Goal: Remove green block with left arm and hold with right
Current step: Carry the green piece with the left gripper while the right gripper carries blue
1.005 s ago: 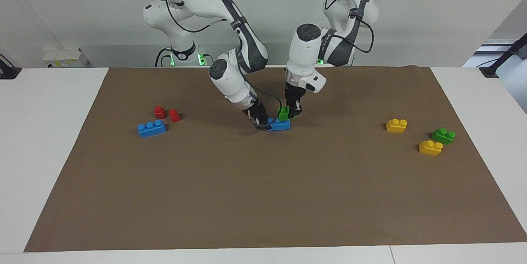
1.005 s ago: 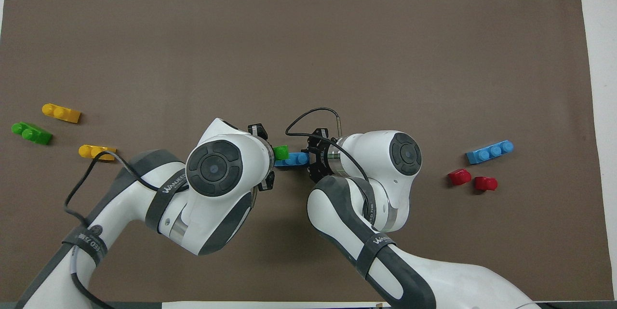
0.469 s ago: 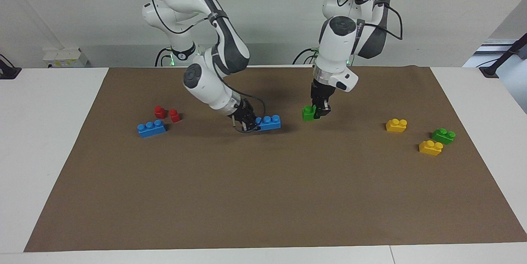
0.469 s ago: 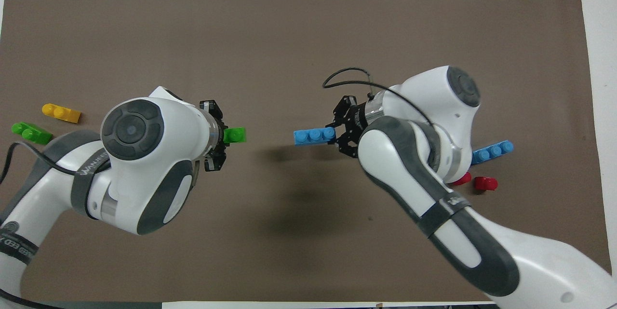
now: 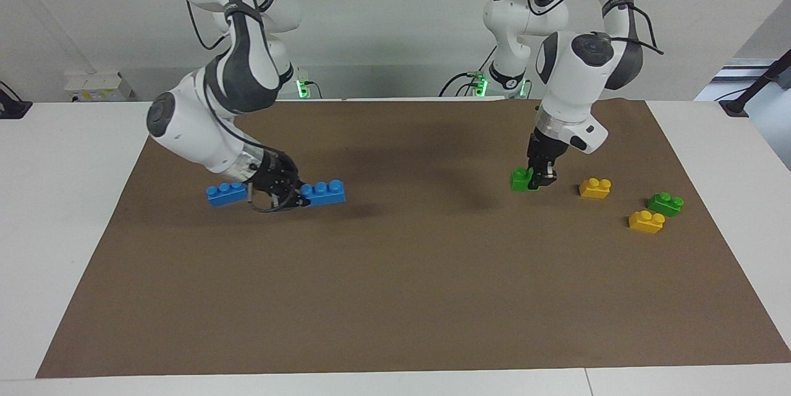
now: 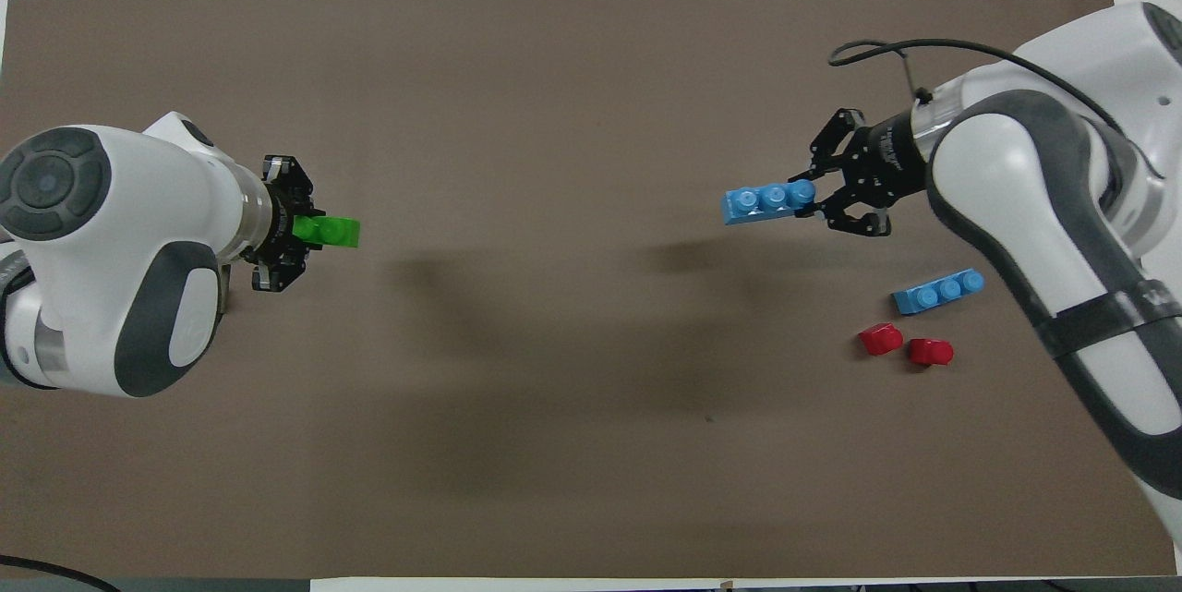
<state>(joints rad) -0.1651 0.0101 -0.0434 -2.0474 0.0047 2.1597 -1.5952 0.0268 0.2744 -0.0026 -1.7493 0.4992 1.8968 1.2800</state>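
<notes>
I find the left hand [image 5: 539, 180] clamped on the green block [image 5: 520, 179], well above the mat near the bench's left-arm end. The right hand [image 5: 285, 193] grips one end of a blue brick [image 5: 322, 193], its long axis level, well apart from the block.

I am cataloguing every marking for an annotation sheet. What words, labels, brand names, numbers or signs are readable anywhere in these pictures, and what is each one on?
No text reads in full.
Dark band on the right arm: white lettering cut off at the picture's edge, unreadable.
Green block, blue block in the right gripper, loose blocks, brown mat: no markings visible.
</notes>
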